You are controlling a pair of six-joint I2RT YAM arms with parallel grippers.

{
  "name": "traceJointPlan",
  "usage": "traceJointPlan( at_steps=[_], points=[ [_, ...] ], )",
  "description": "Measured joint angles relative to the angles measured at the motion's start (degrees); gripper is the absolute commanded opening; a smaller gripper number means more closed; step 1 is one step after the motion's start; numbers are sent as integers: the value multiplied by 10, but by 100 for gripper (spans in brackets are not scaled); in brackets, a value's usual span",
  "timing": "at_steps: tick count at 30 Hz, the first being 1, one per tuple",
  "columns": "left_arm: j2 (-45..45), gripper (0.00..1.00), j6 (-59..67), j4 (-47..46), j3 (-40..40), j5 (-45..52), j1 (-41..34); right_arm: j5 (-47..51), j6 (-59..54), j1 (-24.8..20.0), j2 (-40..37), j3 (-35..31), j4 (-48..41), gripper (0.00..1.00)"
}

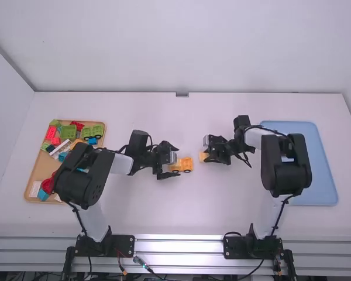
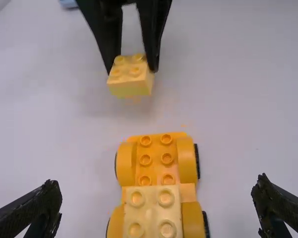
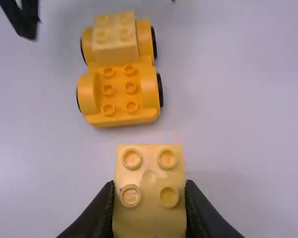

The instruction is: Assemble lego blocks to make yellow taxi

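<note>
Around the yellow car base, my left gripper stands at its left end. In the left wrist view that gripper is open, one finger either side of the wheeled base, touching nothing. A light yellow block is stacked on the base's near half. My right gripper is to the right of the car, shut on another light yellow block. In the right wrist view this gripper pinches the block by its sides, studs showing, apart from the car.
A wooden tray of mixed colored blocks lies at the left, partly under the left arm. The blue tray lies at the right, behind the right arm's links. White table stretches in front of the car.
</note>
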Motion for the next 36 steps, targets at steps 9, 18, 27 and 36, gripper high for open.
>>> traceJointPlan(
  at_steps=[9, 18, 27, 36],
  points=[
    [81, 99, -11, -70, 40, 17, 5, -7, -4, 35, -13, 0, -4, 8],
    [81, 99, -5, -22, 42, 29, 27, -18, -4, 49, -13, 0, -6, 6],
    [81, 98, -19, 14, 20, 19, -1, -44, -2, 49, -13, 0, -6, 5],
    [83, 82, -31, 13, 23, 6, 0, -47, -1, 50, -13, 0, -7, 2]
  ],
)
